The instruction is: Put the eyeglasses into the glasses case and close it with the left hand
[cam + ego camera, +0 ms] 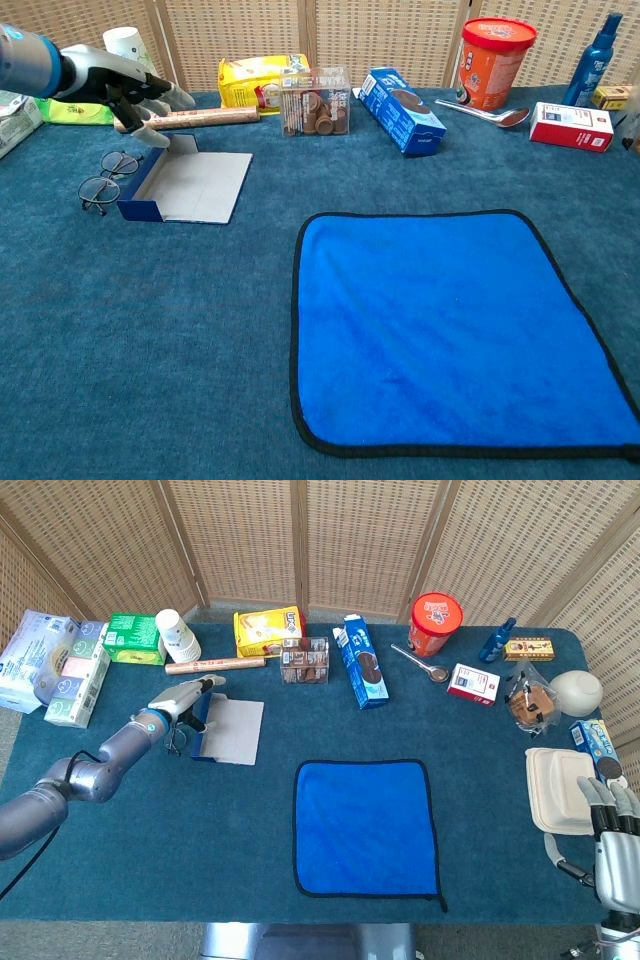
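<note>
L hand over flat case.

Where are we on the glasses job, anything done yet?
Done: nothing. The eyeglasses lie on the table, left of the open glasses case, outside it. In hand: nothing is gripped; the left hand hovers above the case's far end, fingers apart. The right hand sits idle at the table's near right edge. Left: pick up the glasses, place them inside, close the case.

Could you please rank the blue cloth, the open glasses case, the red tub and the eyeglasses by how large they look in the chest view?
Largest to smallest:
1. blue cloth, though nearest the camera
2. glasses case
3. red tub, though farthest back
4. eyeglasses
</note>
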You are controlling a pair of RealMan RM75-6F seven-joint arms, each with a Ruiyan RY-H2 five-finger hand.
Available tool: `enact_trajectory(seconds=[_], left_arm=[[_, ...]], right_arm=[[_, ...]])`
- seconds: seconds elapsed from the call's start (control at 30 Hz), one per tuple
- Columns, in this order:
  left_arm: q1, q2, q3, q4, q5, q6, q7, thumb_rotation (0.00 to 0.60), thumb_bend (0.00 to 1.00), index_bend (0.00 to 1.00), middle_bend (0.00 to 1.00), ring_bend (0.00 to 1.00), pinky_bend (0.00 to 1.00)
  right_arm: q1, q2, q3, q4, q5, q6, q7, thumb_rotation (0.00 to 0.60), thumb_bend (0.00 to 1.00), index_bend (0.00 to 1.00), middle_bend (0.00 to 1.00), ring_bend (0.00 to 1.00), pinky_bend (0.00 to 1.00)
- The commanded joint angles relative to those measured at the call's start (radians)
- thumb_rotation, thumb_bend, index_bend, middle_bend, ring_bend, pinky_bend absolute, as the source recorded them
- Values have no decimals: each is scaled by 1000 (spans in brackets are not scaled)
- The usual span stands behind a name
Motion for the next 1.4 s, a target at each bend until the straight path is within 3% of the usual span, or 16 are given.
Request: enact_trajectory(seconds=[0.03, 0.53, 1.4], left_arm=[[-18, -33, -13, 40, 13, -28, -14, 600, 335, 0, 0, 0, 0], [-39, -101, -52, 115, 65, -95, -23, 600, 336, 0, 0, 0, 0], [-9, -60, -132, -142, 159, -107, -11, 600, 335, 0, 0, 0, 0]], right_arm=[[-4, 1, 0, -2, 0, 5, -1, 419, 342, 115, 126, 0, 57], [-22, 2, -1, -7, -9, 21, 23, 426, 343, 116, 126, 0, 56], [-54, 8, -5, 0, -27, 53, 53, 425, 343, 115, 126, 0, 56]])
